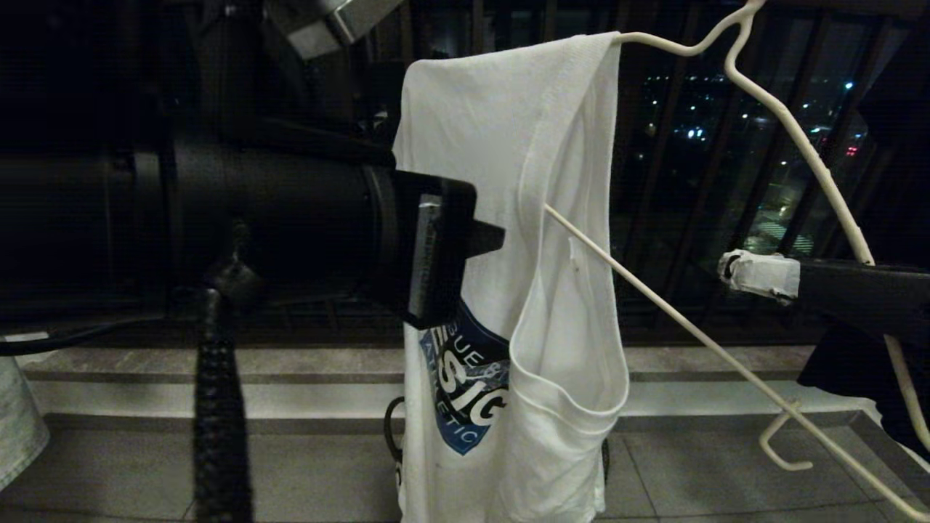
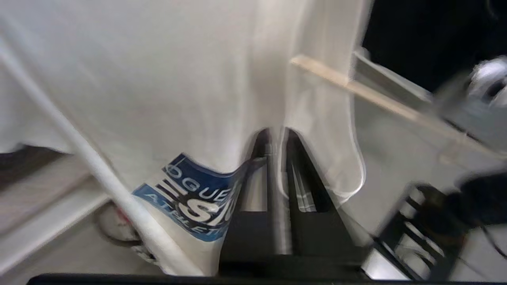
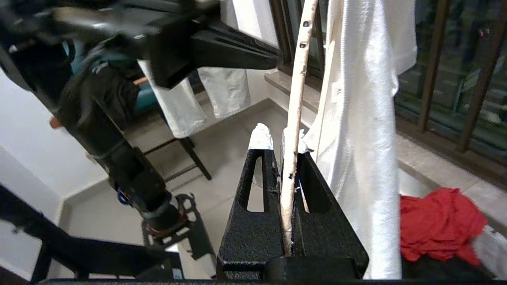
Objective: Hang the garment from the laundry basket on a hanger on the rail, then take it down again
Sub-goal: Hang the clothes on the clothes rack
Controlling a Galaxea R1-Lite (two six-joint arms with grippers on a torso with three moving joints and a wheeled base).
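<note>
The white garment (image 1: 494, 145) with its blue print hangs by one shoulder from the upper arm tip of the off-white wire hanger (image 1: 799, 145), which is tilted steeply. My right gripper (image 1: 755, 274) is shut on the hanger's wire (image 3: 295, 99), and the garment (image 3: 364, 118) drapes just beside it. My left gripper (image 1: 494, 238) reaches in from the left at chest height. Its jaws stand only a slit apart on a fold of the garment (image 2: 158, 79) beside the print. Only a dark loop handle (image 1: 391, 425) of the laundry basket shows behind the garment. The rail is out of view.
Dark balcony railing bars (image 1: 697, 145) stand behind, above a stone step (image 1: 218, 378). A pale denim garment (image 1: 18, 421) hangs at the far left. A red cloth (image 3: 435, 221) lies below the ledge. White clothes (image 3: 225, 87) hang on a rack behind my left arm (image 3: 222, 51).
</note>
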